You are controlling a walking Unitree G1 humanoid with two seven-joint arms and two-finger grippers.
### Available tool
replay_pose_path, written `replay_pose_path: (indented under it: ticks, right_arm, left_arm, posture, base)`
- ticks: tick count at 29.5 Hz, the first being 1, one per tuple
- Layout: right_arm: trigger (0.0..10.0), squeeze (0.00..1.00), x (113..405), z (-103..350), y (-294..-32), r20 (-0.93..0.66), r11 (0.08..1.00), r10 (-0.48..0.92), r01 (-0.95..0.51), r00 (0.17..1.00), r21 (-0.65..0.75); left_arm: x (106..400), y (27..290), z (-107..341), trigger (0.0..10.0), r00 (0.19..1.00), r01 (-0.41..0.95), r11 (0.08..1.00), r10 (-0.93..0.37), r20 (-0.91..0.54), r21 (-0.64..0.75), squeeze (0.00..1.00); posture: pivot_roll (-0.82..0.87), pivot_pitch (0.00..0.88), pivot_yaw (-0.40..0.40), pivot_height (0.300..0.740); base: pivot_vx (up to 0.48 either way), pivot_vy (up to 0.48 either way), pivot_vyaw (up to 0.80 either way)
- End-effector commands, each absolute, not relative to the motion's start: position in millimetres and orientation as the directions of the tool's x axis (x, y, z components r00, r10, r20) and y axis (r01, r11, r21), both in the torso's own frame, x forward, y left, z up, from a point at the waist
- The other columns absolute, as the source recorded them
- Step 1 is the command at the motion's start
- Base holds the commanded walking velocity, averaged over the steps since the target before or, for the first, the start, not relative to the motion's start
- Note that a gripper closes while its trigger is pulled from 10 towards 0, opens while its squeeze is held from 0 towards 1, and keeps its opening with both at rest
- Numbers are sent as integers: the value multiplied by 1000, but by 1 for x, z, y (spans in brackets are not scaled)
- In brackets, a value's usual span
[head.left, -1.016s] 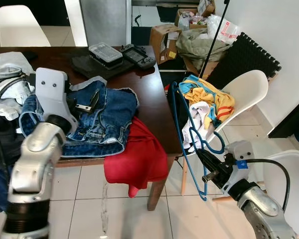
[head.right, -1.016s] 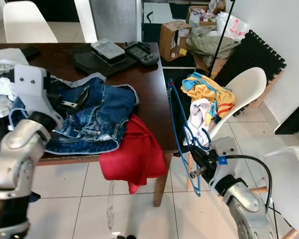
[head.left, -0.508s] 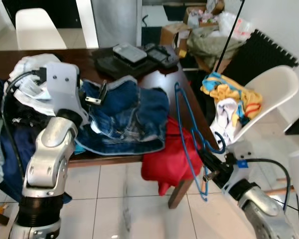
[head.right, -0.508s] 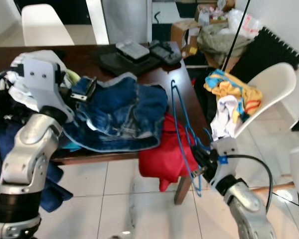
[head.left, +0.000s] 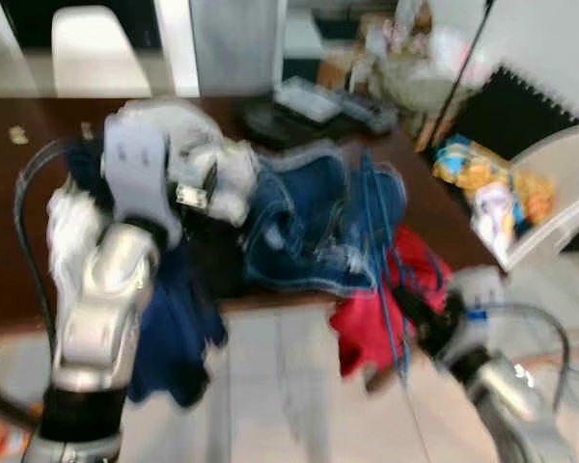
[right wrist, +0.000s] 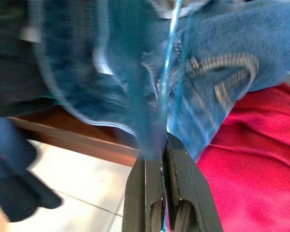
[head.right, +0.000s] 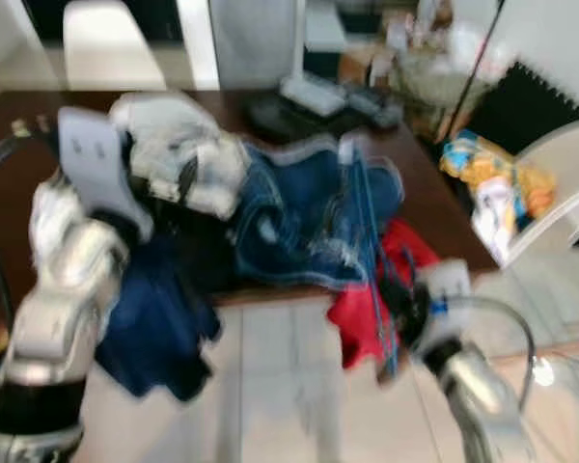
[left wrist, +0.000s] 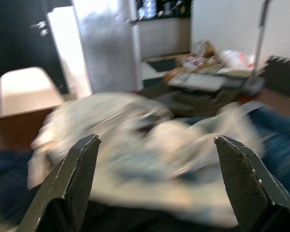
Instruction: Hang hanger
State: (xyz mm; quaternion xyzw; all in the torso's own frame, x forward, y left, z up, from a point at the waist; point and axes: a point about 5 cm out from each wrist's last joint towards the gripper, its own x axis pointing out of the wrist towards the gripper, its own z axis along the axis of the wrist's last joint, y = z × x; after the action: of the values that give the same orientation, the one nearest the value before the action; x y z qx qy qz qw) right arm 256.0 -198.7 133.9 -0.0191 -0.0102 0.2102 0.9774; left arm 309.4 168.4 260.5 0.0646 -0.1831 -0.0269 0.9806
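A dark wooden table (head.left: 19, 207) heaped with clothes stands on pale tile, the head views blurred. At 4 o'clock the right gripper (right wrist: 163, 159) is clenched on the blue hanger (head.left: 378, 253), which stands upright before the jeans (head.left: 314, 227) and a red garment (right wrist: 253, 164). At 10 o'clock the left gripper (left wrist: 157, 169) gapes wide over pale laundry (left wrist: 130, 135).

The hanger (right wrist: 165, 92) is blue. The jeans (head.left: 309, 227) are dark blue, the cloth (right wrist: 253, 164) is red, the table (head.left: 24, 217) is dark brown.
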Motion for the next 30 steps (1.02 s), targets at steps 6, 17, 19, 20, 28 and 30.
replay_pose_path:
  ticks: [6, 17, 19, 20, 28, 30]
  right_arm:
    - [10000, 0, 254, 131, -199, 2, 908, 418, -418, 908, -38]
    - [10000, 0, 254, 137, -202, 46, 922, 388, -387, 921, -31]
    - [10000, 0, 255, 138, -201, 53, 920, 392, -390, 919, -33]
    - [10000, 0, 255, 139, -200, 56, 919, 394, -392, 917, -35]
    - [10000, 0, 257, 143, -198, 77, 916, 402, -400, 913, -35]
    - [10000, 0, 258, 144, -198, 89, 919, 395, -394, 914, -28]
  left_arm:
    - [306, 168, 264, 10000, 924, 13, 993, -56, 378, 115, 0]
    - [305, 170, 286, 10000, 882, 21, 992, -78, 465, 127, 0]
    - [307, 176, 288, 10000, 883, 4, 992, -62, 466, 124, 0]
    - [308, 178, 288, 10000, 884, -1, 993, -54, 464, 118, 0]
    - [309, 183, 283, 10000, 891, -2, 994, -49, 450, 112, 0]
    - [308, 180, 285, 10000, 887, 22, 995, -65, 457, 100, 0]
  posture:
    - [72, 163, -33, 740]
    - [76, 165, -29, 740]
    - [78, 165, -26, 740]
    - [80, 165, -27, 740]
    - [83, 165, -28, 740]
    - [83, 165, -28, 740]
  base:
    - [0, -459, 0]
    - [0, 0, 0]
    - [0, 0, 0]
    - [0, 0, 0]
    - [184, 0, 0]
    - [345, 0, 0]
